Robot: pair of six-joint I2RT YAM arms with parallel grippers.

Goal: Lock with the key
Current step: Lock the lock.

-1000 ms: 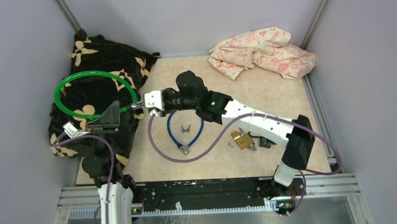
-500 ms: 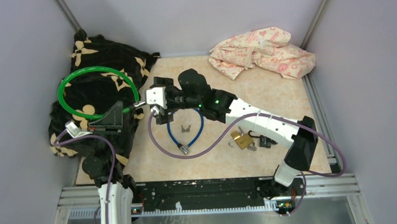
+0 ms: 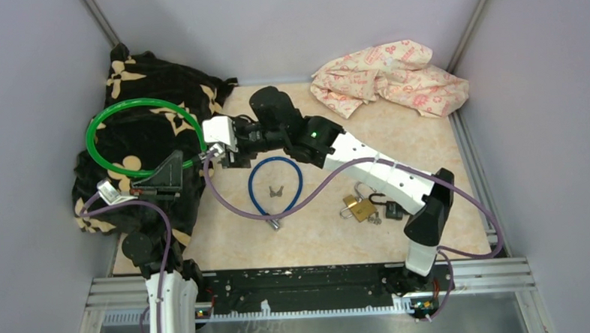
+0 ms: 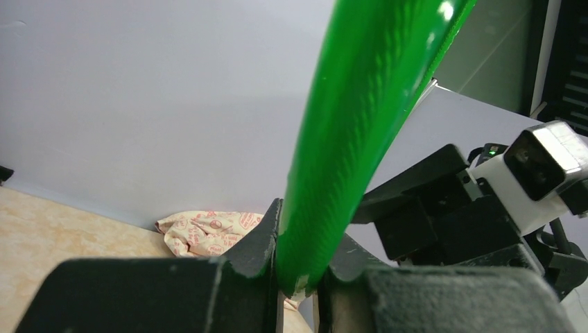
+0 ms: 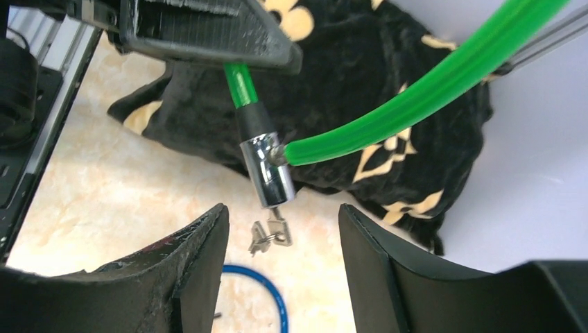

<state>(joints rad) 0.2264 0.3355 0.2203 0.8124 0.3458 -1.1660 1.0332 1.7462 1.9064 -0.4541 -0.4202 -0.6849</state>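
Right pincer (image 5: 281, 220) open, fingers (image 5: 187, 277) apart, chrome barrel (image 5: 267, 170) just ahead between them, no contact. Key (image 5: 272, 232) hangs at the barrel's near end; blade hidden, seating unclear. Left pincer (image 4: 297, 288) clamped on the green cable (image 4: 360, 104), which blocks its view and runs off-frame.

Nothing here can really be read. The crumpled cream cloth (image 3: 389, 76) at the upper right of the top view carries small red printed marks, too small to make out. The black cloth (image 3: 141, 75) at the upper left shows only cream flower-shaped motifs.
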